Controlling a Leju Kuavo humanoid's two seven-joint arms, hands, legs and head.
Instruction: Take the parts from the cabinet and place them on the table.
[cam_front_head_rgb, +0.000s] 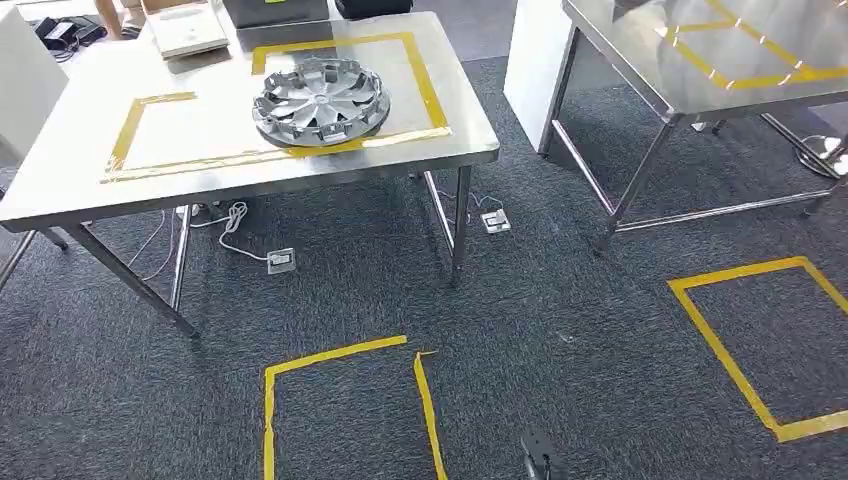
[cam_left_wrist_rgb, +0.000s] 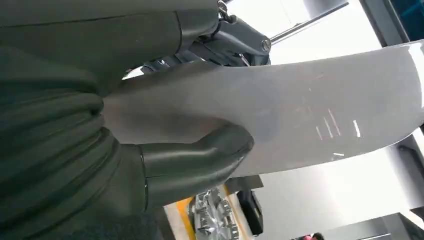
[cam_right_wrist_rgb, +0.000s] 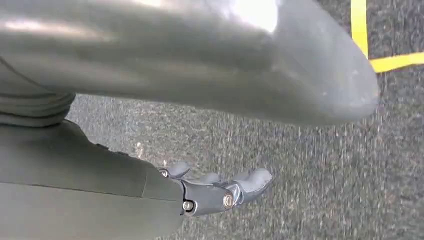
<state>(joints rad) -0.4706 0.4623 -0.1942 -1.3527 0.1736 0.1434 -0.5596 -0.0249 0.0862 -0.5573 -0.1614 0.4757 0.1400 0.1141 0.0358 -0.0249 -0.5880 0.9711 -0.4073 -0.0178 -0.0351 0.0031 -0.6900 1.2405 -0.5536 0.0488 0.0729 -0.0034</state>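
Observation:
A stack of silver wheel covers (cam_front_head_rgb: 320, 100) lies inside a yellow tape frame on the steel table (cam_front_head_rgb: 90, 150) ahead in the head view. My left hand (cam_left_wrist_rgb: 105, 150) holds a smooth light-grey curved part (cam_left_wrist_rgb: 300, 115), thumb pressed on its near face and fingers behind it. Past that part, the wrist view catches the wheel covers (cam_left_wrist_rgb: 212, 222) beside yellow tape. My right hand (cam_right_wrist_rgb: 215, 192) hangs over the dark carpet with fingers stretched out and nothing in it.
A second steel table (cam_front_head_rgb: 640, 50) with yellow tape stands at the right, a white panel (cam_front_head_rgb: 535, 70) beside it. Yellow tape squares (cam_front_head_rgb: 340, 400) (cam_front_head_rgb: 760, 340) mark the carpet. Cables and a socket (cam_front_head_rgb: 280, 260) lie under the near table. A flat white box (cam_front_head_rgb: 190, 30) sits at its far side.

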